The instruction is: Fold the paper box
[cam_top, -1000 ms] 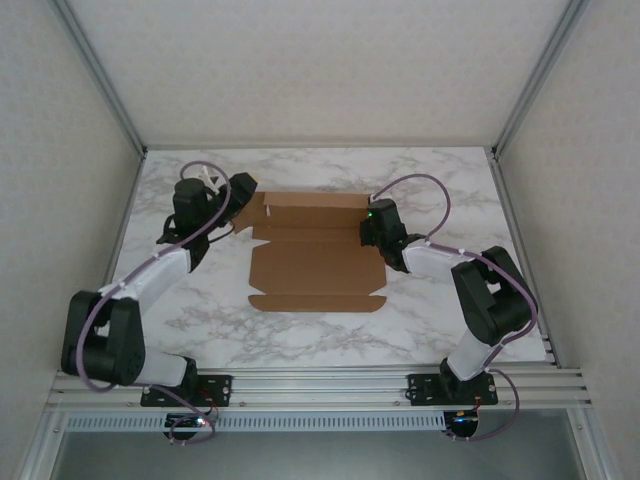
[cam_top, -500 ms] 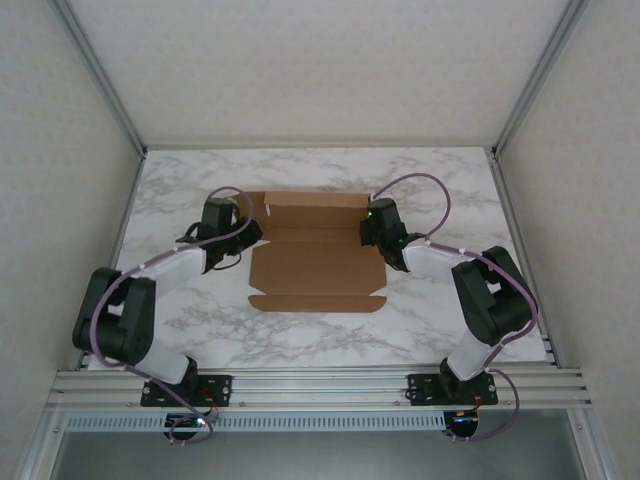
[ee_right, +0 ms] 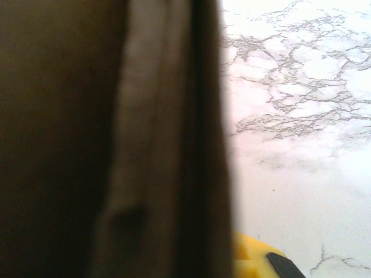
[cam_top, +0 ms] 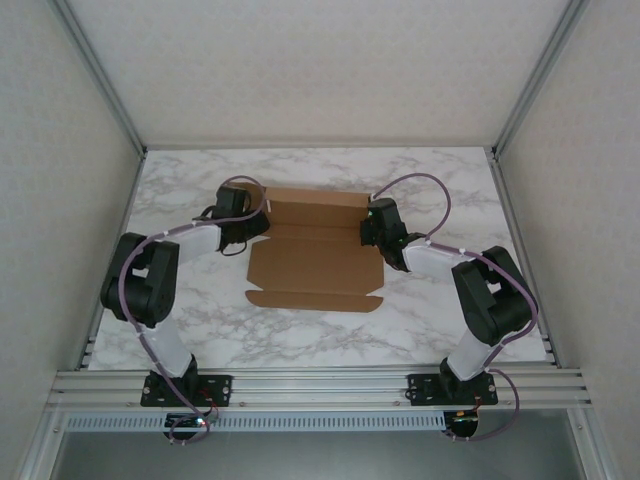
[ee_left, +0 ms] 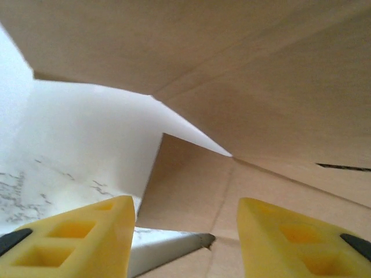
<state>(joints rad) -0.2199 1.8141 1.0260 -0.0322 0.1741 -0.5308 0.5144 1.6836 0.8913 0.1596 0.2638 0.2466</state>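
The paper box (cam_top: 315, 265) lies in the middle of the marble table as a brown die-cut sheet, its far panel and side flaps partly raised. My left gripper (cam_top: 258, 222) is at the box's far left corner. In the left wrist view its yellow fingers (ee_left: 81, 237) stand open, with a raised flap (ee_left: 261, 75) overhead and nothing between them. My right gripper (cam_top: 372, 232) sits at the box's right edge. In the right wrist view the cardboard (ee_right: 116, 145) is pressed close against the camera, one yellow finger (ee_right: 252, 255) shows beside it, and the other is hidden.
The marble table (cam_top: 450, 180) has free room on all sides of the box. Aluminium frame posts and white walls close in the left, right and back. A rail runs along the near edge, holding both arm bases (cam_top: 185, 385).
My left arm has come down toward the box, lowering its gripper to the box's left corner. The right arm and the box have stayed put.
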